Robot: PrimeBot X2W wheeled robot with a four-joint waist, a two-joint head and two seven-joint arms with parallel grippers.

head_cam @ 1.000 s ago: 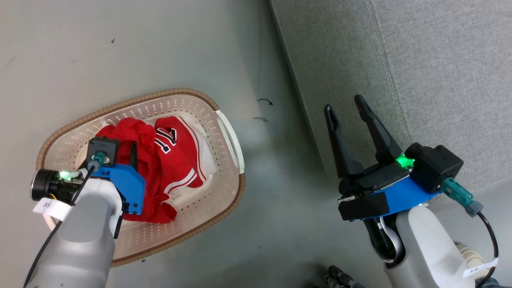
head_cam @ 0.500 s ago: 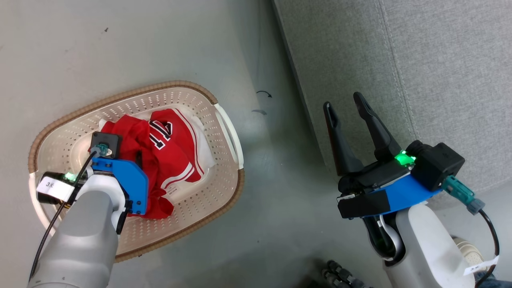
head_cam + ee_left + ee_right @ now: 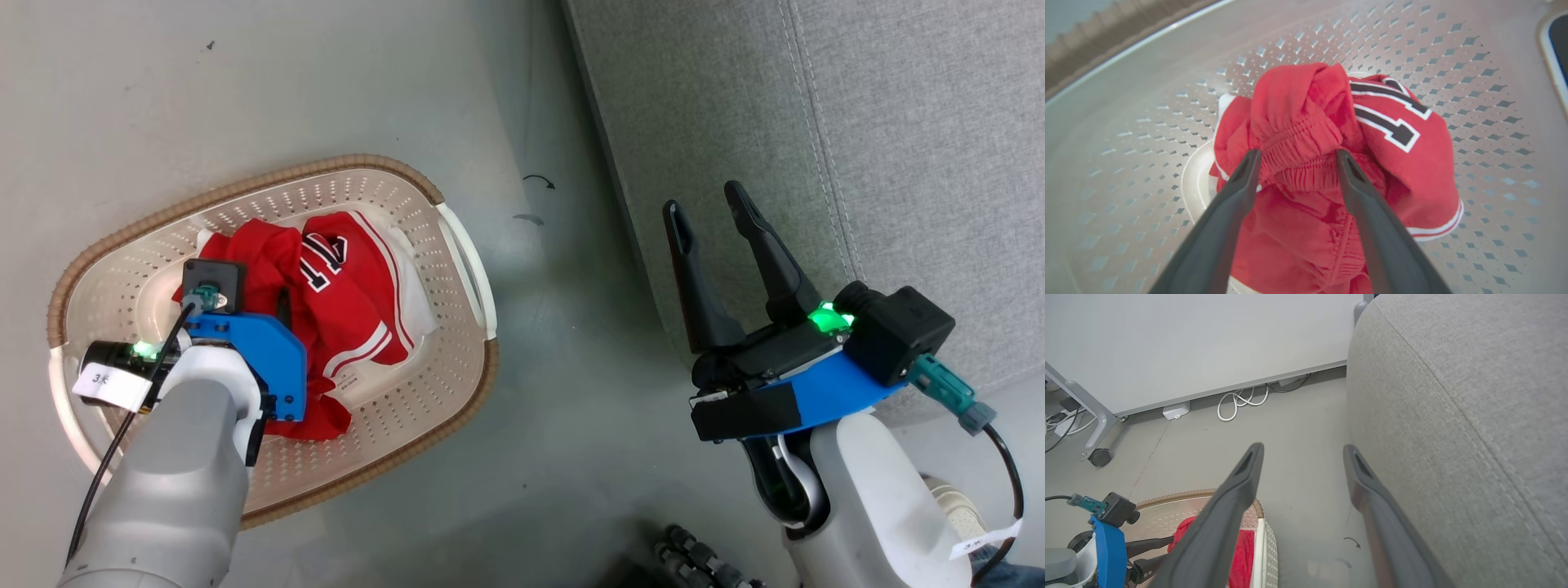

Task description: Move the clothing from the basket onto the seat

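The clothing lies bunched in the basket (image 3: 269,175): a plain red garment (image 3: 253,253) beside a red jersey (image 3: 359,302) with white stripes and black-white numbers. In the left wrist view my left gripper (image 3: 1298,154) is open, its fingers straddling a gathered fold of the plain red garment (image 3: 1294,106), with the jersey (image 3: 1412,155) to the right. The fingers look to be against the cloth without pinching it. My right gripper (image 3: 702,200) hangs open and empty over the floor by the front edge of the grey seat (image 3: 898,163).
The basket stands on grey floor left of the seat (image 3: 1474,396). White cables (image 3: 1241,402) and a caster of a grey frame (image 3: 1099,457) lie along the far wall. A small black mark (image 3: 540,180) is on the floor between basket and seat.
The head camera has shifted slightly. My left wrist has turned and moved a little further over the red pile. Both grippers have stayed open and the right arm has barely moved.
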